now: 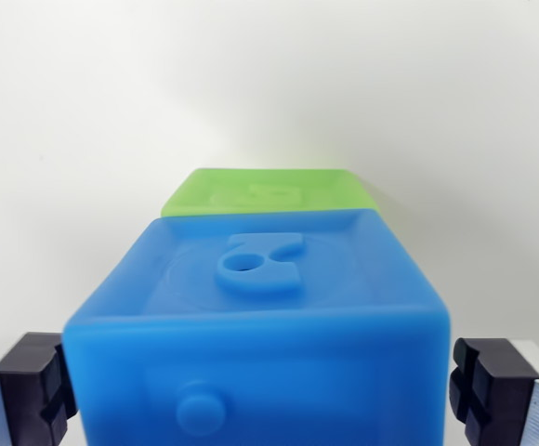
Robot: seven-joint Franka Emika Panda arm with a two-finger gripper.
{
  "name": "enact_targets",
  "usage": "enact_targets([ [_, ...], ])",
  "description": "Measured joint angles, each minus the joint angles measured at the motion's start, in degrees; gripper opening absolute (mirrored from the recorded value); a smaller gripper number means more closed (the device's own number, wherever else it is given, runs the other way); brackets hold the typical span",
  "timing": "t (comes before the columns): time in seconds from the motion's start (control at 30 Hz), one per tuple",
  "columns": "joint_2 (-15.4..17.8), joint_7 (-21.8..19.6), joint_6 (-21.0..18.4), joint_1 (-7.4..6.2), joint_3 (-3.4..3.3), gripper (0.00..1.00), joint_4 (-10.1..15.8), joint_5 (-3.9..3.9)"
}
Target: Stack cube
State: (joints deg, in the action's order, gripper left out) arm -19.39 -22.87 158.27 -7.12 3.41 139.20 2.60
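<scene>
Blue cube (260, 325) sits right between gripper (262, 386) pads, black fingertips (35, 386) flanking both sides, not pinched. Green cube (269, 190) directly beneath it, touching, on white surface (84, 139).

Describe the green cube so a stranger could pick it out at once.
Start at the big blue cube filling the lower middle of the wrist view, between the black pads of the tool. Look just past its top edge in the view: the green cube shows there, the only green thing against the white background.
</scene>
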Motion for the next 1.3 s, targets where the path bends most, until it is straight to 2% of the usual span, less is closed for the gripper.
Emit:
enact_targets([
  [0.53,0.8,0.1,-0.7,0.00,0.00,1.00,0.1,-0.02],
  [1.0,5.7,0.5,-5.0,0.06,0.21,1.00,0.5,-0.78],
  [1.3,10.3,1.0,-9.3,0.06,0.30,1.00,0.6,-1.39],
])
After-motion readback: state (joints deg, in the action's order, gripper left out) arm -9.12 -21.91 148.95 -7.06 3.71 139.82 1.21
